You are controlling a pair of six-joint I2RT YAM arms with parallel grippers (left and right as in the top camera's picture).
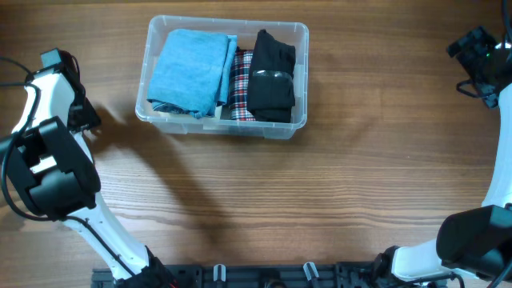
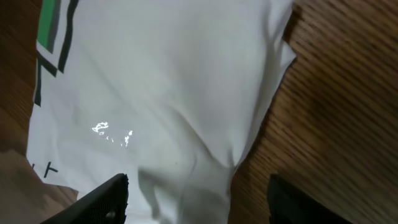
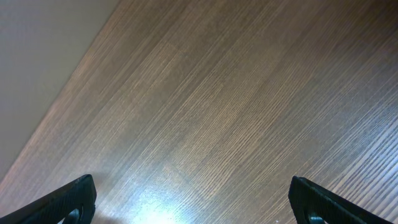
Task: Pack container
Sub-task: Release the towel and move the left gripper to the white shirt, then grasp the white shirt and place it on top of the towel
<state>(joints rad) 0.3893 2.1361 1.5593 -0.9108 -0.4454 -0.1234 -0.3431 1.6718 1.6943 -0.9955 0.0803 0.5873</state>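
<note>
Clear plastic container [image 1: 264,128] sits on wooden tabletop [image 1: 336,192] near far edge, left of middle, long side along that edge. Inside, folded, side by side: blue cloth [image 1: 190,70] at left end, plaid cloth [image 1: 242,84] in middle, black cloth [image 1: 272,76] at right end. Left hand [image 2: 198,185] by left edge, fingers spread apart, white cloth [image 2: 168,81] with green and black print lying on wood under it; contact unclear. Right hand [image 3: 191,186] near far right corner, fingers spread wide over bare wood, holding nothing.
</note>
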